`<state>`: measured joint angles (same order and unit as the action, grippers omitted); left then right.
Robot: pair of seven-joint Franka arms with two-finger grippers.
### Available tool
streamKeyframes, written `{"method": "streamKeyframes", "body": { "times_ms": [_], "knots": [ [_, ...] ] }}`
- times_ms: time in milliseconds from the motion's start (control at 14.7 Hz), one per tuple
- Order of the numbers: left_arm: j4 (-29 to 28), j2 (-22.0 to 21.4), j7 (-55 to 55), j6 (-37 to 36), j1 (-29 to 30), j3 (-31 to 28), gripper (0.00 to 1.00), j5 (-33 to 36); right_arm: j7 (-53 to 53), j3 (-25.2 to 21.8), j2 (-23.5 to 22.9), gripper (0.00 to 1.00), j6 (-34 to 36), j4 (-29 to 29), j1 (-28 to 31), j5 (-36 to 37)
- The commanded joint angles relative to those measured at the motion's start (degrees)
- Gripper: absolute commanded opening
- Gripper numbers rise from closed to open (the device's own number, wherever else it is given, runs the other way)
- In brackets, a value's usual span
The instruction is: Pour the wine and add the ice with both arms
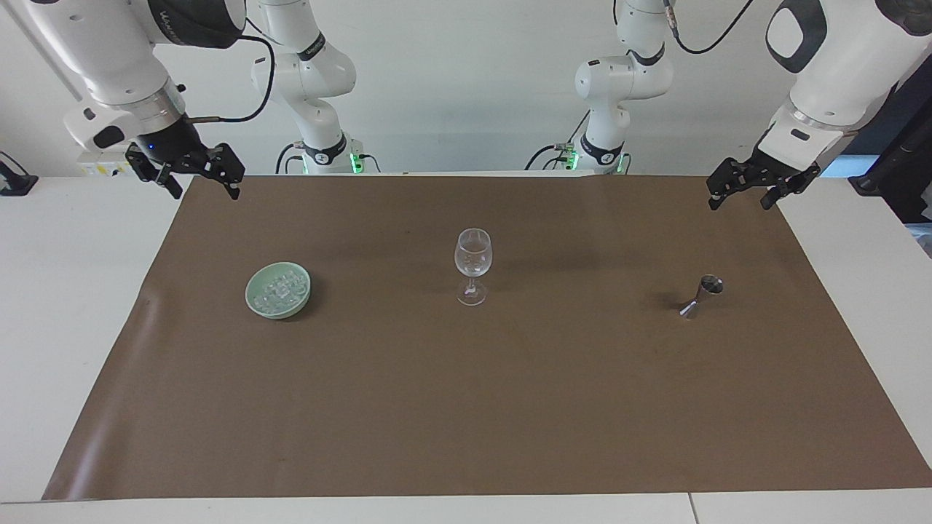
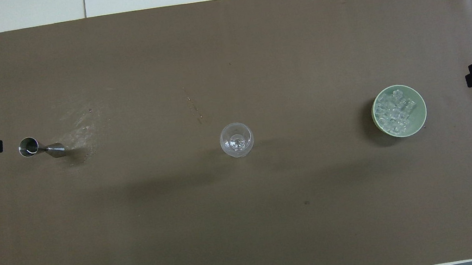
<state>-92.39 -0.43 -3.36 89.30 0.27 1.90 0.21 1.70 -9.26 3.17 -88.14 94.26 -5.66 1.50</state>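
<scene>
Nothing of the pour or the icing shows as done. The wine glass (image 1: 473, 266) stands upright mid-table on the brown paper (image 1: 466, 407), seemingly empty. The ice (image 1: 280, 290) is heaped in a green bowl (image 1: 256, 304) toward the right arm's end; a steel jigger (image 1: 703, 295) stands toward the left arm's end. The right tool (image 1: 195, 173) and left tool (image 1: 748, 188) hang with fingers spread, holding nothing, over the paper's short ends.
</scene>
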Motion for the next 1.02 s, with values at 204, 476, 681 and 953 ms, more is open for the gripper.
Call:
{"method": "streamKeyframes", "body": {
  "times_ms": [204, 476, 681, 953],
  "knots": [
    [1.3, 3.0, 0.8, 3.3, 0.3, -0.4, 1.00, -0.6, 1.5, 0.3, 0.5, 1.00, -0.7, 0.4, 0.9, 0.6],
    [8.3, 11.4, 1.4, 0.2, 1.0, -2.2, 1.00, -2.5, 1.2, 0.3, 0.6, 1.00, -0.5, 0.7, 0.7, 0.5],
    [11.0, 15.8, 7.9, -0.6, 1.0, -5.8, 1.00, -5.9, 0.8, 0.3, 0.8, 1.00, -0.5, 1.0, 0.8, 0.3],
    [13.1, 20.1, 27.7, -2.9, 1.1, -7.3, 1.00, -10.0, 0.9, 0.3, 0.9, 1.00, 0.0, 0.9, 0.7, 0.0]
  ]
}}
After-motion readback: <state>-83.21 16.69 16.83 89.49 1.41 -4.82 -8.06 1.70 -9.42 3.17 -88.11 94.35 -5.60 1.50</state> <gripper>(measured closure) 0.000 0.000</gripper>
